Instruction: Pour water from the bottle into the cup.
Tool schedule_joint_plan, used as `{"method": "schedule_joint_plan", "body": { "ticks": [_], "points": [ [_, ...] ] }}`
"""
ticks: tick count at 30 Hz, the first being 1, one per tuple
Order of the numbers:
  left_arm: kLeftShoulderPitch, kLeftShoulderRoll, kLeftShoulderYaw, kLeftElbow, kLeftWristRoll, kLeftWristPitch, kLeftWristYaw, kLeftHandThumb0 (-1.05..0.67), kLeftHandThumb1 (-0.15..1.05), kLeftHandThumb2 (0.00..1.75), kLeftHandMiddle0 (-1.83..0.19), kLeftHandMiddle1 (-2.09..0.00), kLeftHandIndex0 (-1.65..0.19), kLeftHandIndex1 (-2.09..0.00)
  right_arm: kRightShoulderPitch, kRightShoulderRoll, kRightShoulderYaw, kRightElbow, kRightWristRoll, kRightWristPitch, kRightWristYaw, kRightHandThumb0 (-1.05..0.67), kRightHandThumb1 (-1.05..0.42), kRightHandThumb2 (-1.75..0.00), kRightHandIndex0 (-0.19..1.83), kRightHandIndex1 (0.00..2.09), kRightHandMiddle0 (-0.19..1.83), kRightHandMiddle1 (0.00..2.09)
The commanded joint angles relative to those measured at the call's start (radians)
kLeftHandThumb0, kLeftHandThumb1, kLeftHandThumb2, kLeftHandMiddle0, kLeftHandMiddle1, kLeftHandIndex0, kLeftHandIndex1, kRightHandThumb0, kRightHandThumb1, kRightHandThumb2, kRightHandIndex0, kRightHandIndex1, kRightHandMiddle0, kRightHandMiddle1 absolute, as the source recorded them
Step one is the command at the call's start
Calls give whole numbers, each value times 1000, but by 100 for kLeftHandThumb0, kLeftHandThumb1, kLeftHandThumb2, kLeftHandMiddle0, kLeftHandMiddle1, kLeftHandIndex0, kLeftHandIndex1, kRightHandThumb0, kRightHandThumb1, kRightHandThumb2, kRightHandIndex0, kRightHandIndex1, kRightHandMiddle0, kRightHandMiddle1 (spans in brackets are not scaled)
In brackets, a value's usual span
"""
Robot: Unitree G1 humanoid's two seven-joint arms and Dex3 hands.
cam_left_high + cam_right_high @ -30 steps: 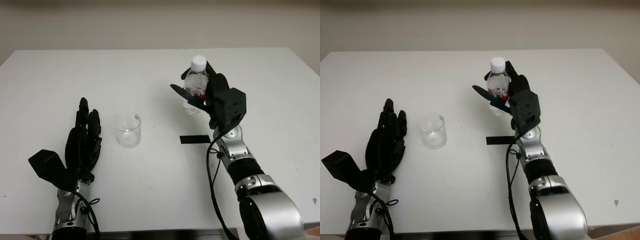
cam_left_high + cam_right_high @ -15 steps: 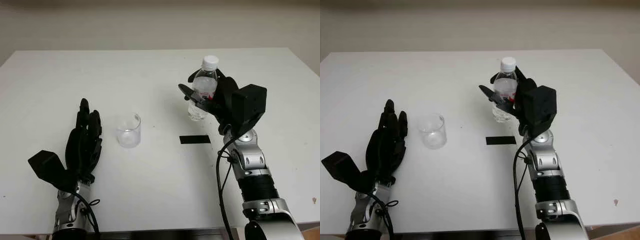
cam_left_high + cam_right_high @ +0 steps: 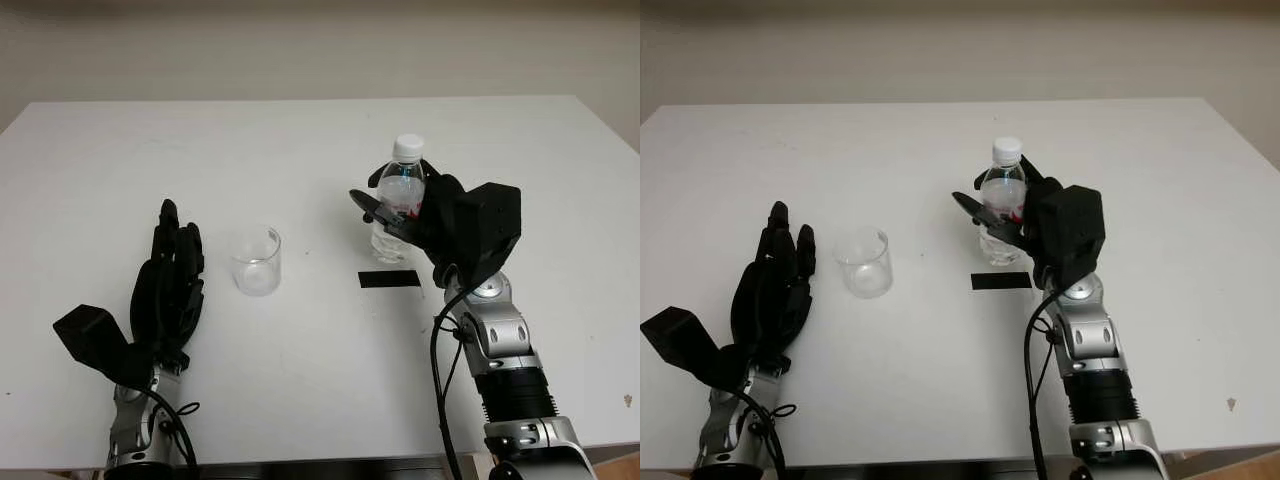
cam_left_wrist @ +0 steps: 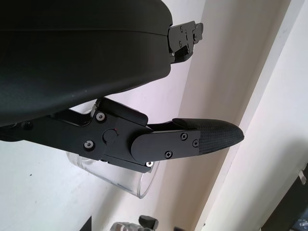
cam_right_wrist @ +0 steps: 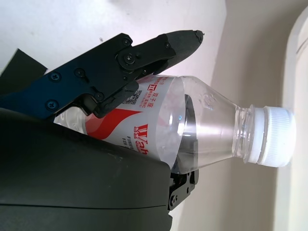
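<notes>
The black three-finger right hand (image 3: 425, 215) gripped the one clear plastic water bottle with a white cap (image 3: 398, 200), upright, just above the white table (image 3: 300, 380) near a black tape strip (image 3: 389, 279). The carry stage, I judged: next it needed setting down by the tape strip, then letting go. Cap looked on! The black left hand (image 3: 170, 285) waited open beside the cup.

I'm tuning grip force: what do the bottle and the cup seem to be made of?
Bottle, held in the right hand: thin clear plastic, glossy, judging by its ribbed white screw cap and printed red label. Cup: clear and smooth; glass or hard plastic, I cannot tell which.
</notes>
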Motion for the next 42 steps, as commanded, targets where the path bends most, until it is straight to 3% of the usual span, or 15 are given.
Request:
{"method": "schedule_joint_plan", "body": {
  "ticks": [1,23,42],
  "points": [
    [48,-5,-2,37,3,16,2,-75,105,47,19,-3,19,-2,6,7,-1,-36,1,10,1,-36,-105,-35,142,209,104,209],
    [59,13,4,20,5,17,-7,-76,105,47,18,-5,18,-3,54,27,-14,-85,1,96,-17,-35,-105,-35,145,209,100,209],
    [60,16,13,27,-5,17,-16,-75,105,45,18,-5,19,-5,23,25,-30,25,-22,47,-36,-34,-105,-35,139,209,99,209]
  ]
}}
